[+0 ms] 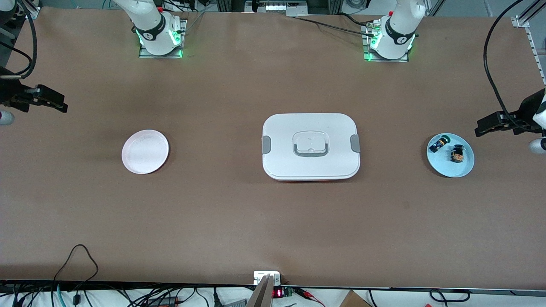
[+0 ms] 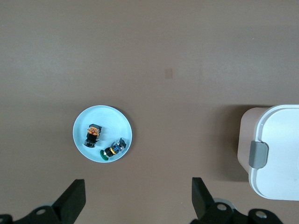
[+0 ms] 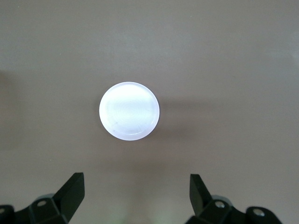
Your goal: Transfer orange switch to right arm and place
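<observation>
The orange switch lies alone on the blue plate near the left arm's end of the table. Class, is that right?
Not alone. The front view shows the orange switch sharing the blue plate with a second small part, blue-bodied with a green cap. The rest stands.

Front view: high, facing the robots, steep downward look over the whole table (image 1: 239,221); arm bases along the frame's top.

Left wrist view: high above, looking straight down; shares the blue plate (image 2: 82,140) (image 1: 466,169) and white lidded box (image 2: 280,154) (image 1: 311,128) with the front view.

Right wrist view: likewise overhead; shares the white plate (image 3: 129,110) (image 1: 145,152).
</observation>
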`<action>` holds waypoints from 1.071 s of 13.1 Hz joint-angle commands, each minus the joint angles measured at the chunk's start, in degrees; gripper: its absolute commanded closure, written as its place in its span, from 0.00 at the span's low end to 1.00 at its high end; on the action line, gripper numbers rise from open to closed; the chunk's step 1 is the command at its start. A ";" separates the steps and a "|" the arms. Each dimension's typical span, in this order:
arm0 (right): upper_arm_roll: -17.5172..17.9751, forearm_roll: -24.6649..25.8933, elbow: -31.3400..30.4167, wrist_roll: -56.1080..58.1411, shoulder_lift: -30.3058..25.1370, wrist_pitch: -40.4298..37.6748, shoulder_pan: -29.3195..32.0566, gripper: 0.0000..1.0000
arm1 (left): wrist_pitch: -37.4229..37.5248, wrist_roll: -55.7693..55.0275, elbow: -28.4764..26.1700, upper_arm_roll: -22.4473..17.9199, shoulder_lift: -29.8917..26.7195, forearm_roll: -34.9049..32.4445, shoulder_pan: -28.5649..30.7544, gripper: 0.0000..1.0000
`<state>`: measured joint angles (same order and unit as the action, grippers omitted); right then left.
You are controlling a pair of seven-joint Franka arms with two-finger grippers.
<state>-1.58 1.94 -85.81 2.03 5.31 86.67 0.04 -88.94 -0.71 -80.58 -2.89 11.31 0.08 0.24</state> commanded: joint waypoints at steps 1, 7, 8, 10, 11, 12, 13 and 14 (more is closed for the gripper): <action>0.35 -0.45 -0.32 0.08 -0.48 -0.10 0.58 0.00 | 0.52 0.71 0.43 0.16 0.47 -0.26 0.29 0.00; 0.35 -0.45 -0.23 0.70 -0.39 0.34 0.66 0.00 | -1.49 6.57 -1.32 0.34 2.05 -2.98 0.37 0.00; 0.35 -0.45 -0.32 0.70 -0.22 0.42 0.67 0.00 | -4.37 10.87 -3.59 0.34 1.97 -3.07 0.46 0.00; 0.43 -0.36 -0.23 0.87 -0.04 0.34 0.40 0.00 | -10.26 22.97 -6.94 0.34 2.14 -2.90 2.03 0.00; 0.43 -0.44 -0.23 0.70 -0.04 0.42 0.49 0.00 | -11.94 28.52 -8.96 0.34 2.58 -2.46 2.83 0.00; 0.35 -0.45 -0.23 0.79 -0.13 0.16 0.58 0.00 | -13.53 32.84 -11.24 0.34 2.67 -2.28 3.88 0.00; 0.35 -0.45 -0.23 0.87 -0.13 -0.01 0.66 0.00 | -15.37 37.75 -13.53 0.42 3.19 -2.28 4.85 0.00; 0.35 -0.36 -0.23 0.87 -0.13 -0.10 0.58 0.00 | -16.69 42.68 -15.11 0.34 4.15 -2.28 5.29 0.00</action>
<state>-1.54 1.93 -85.81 2.08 5.56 86.71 0.09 -102.64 33.39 -91.88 -2.93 15.18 -2.02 4.19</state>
